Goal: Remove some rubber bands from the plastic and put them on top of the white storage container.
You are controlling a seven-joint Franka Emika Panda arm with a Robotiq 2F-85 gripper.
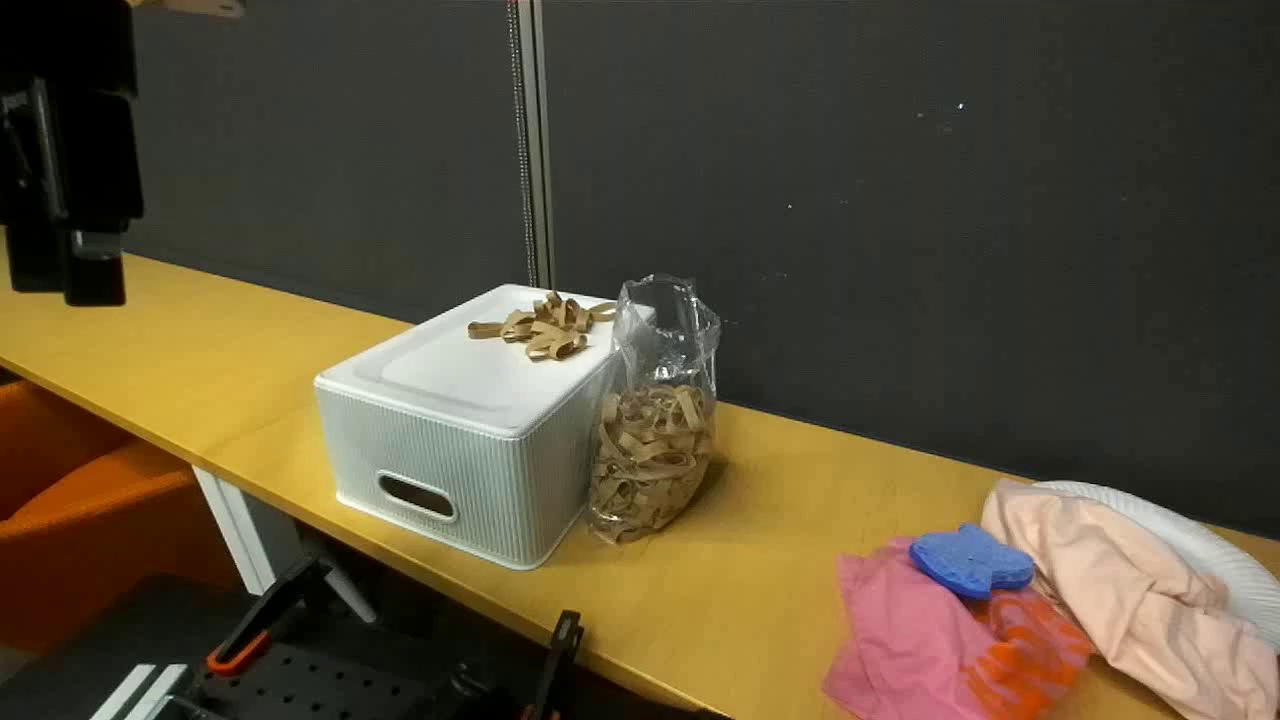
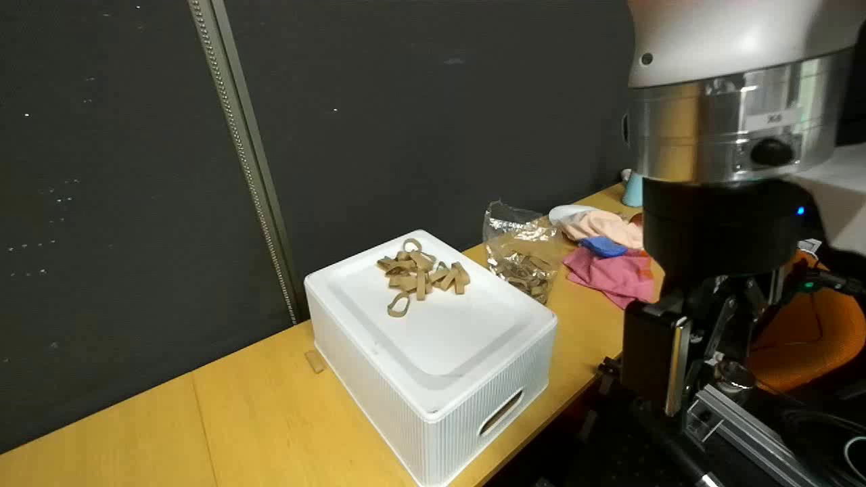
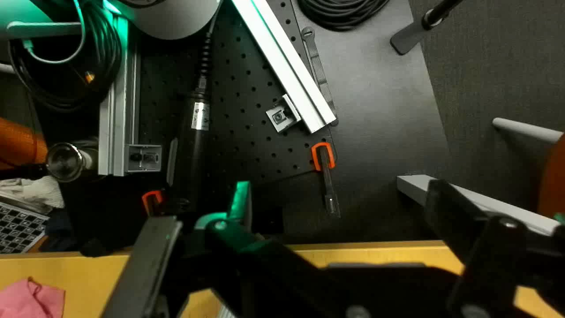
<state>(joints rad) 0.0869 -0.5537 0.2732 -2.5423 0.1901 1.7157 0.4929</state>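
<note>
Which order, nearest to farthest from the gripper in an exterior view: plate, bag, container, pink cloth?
From the gripper, upper left in an exterior view:
1. Container: left of the rest
2. Bag: at its right side
3. Pink cloth: farther right
4. Plate: far right

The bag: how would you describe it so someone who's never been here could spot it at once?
On the yellow table, find the ribbed white box. Right beside it stands the clear plastic bag. Unlike the box, it is see-through, showing tan rubber bands filling its lower part.
</note>
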